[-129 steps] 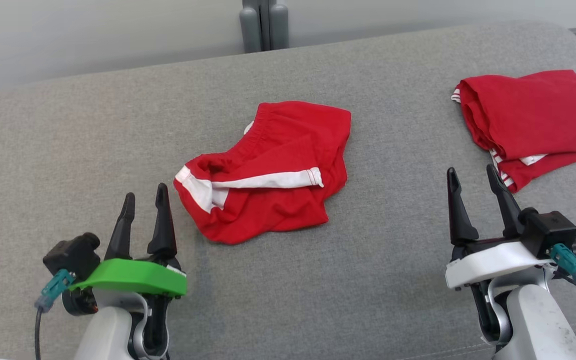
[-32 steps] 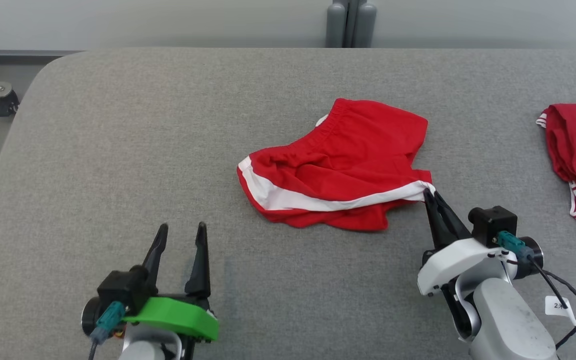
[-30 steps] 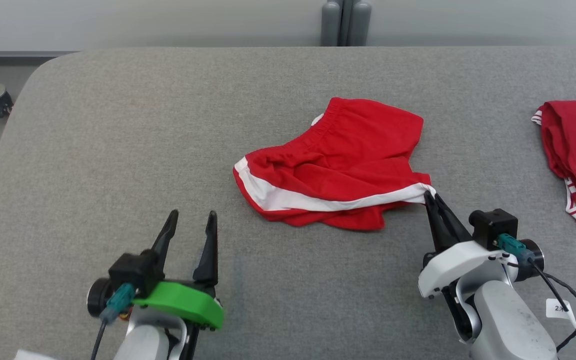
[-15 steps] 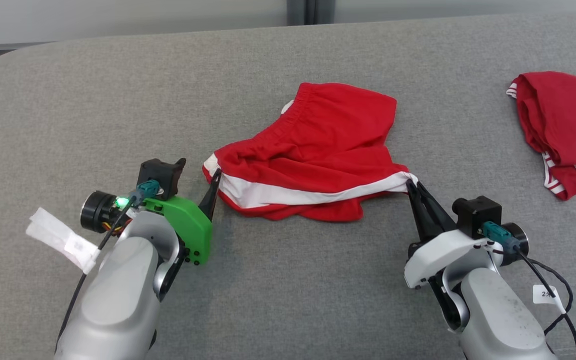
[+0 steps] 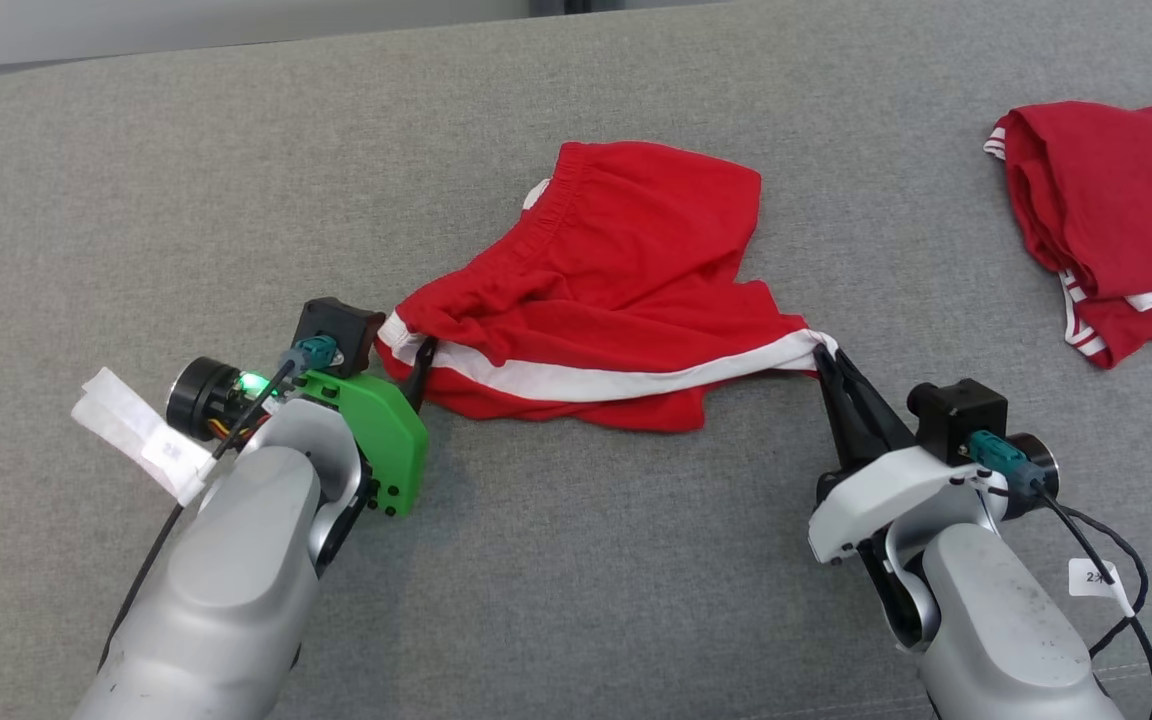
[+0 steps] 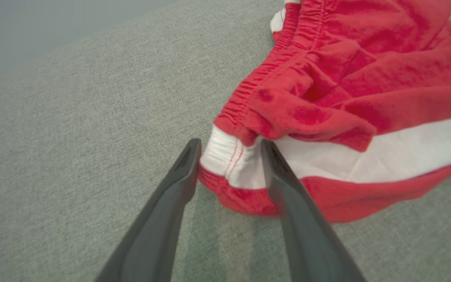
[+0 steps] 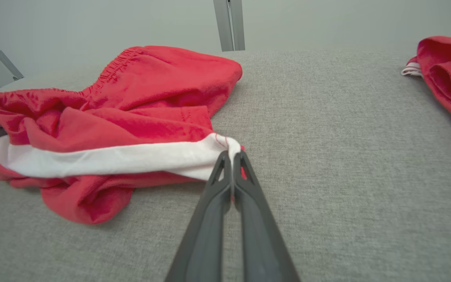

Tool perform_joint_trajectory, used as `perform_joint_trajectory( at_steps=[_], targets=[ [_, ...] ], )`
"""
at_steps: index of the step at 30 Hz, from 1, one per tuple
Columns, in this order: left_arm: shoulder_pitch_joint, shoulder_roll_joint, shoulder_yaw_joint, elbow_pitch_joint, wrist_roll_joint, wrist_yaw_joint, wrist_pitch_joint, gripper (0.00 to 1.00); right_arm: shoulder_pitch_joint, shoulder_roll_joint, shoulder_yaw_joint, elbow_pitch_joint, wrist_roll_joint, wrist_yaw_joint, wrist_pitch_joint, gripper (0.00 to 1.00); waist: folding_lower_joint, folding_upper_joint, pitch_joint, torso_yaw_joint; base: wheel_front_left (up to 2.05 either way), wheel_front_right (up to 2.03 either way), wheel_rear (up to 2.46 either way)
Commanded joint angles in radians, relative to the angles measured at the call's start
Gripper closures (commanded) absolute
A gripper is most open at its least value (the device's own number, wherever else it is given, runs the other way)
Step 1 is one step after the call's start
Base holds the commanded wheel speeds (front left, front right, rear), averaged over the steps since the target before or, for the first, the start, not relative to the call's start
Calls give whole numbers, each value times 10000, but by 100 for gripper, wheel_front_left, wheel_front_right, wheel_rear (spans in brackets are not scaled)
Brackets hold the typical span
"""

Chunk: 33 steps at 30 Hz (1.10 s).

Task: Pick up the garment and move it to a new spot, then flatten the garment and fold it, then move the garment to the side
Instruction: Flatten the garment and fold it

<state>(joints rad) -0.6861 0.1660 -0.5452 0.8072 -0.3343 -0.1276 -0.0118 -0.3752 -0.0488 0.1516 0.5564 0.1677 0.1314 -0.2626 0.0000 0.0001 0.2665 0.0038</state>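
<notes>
The shorts [image 5: 616, 290] lie crumpled near the middle of the grey pad [image 5: 136, 200]. They are red, with the elastic waistband toward the far side and a white band running across the near edge. The folds cover the lower layers, so I cannot make out how the legs lie underneath.

The right gripper [image 5: 822, 356] has its jaws pressed together on the right end of the white band. In the right wrist view the fingers [image 7: 225, 168] meet with a bit of cloth pinched between them, and the band runs taut and slightly lifted from there.

The left gripper [image 6: 230, 154] is at the band's left corner. Its jaws stand apart with the white corner between them. One finger [image 6: 188, 164] is at the cloth's outer edge and the other lies over the band. Whether they press on the cloth I cannot tell. In the head view only one dark finger [image 5: 423, 366] shows, because the green mount [image 5: 386, 440] and a fold of cloth hide the rest.

A second red garment [image 5: 1106, 200] lies folded well apart to the right, cut off by the picture's edge. A white tag [image 5: 136, 435] hangs from the left arm. The right arm's cable carries a small label [image 5: 1096, 578] with print too small to read.
</notes>
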Motion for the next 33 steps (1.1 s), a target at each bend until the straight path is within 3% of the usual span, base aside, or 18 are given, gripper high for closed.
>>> perform_joint_trajectory(
  at_steps=[1,3,11,21,27,33],
  targets=[
    [-184,116,-130,32,-189,-35,-76,77,-100,-35,-35,-28,-44,-16,-30,100,0,-1,8,-19,0,0,0],
    [-223,211,-357,75,-356,-36,-74,92,-90,-33,-59,-26,-56,-16,-30,100,0,-1,3,-24,0,0,0],
    [-315,531,-935,6,-1027,-36,-292,100,-36,-35,-153,-77,-50,-16,-30,100,0,-1,-61,47,0,0,0],
    [207,756,-326,-813,-1780,158,-1712,100,29,-39,-685,-1516,-208,-16,-30,100,0,-1,-876,-7,0,0,0],
    [982,879,274,-2731,-2126,637,-2285,100,491,-38,-1315,-3474,-263,-16,-31,100,0,-1,-1683,-37,0,0,0],
    [1765,1451,565,-6112,-2071,1389,-1888,100,1213,-32,-1674,-5681,-188,-16,-28,100,0,-1,-2484,-48,0,0,0]
  ],
)
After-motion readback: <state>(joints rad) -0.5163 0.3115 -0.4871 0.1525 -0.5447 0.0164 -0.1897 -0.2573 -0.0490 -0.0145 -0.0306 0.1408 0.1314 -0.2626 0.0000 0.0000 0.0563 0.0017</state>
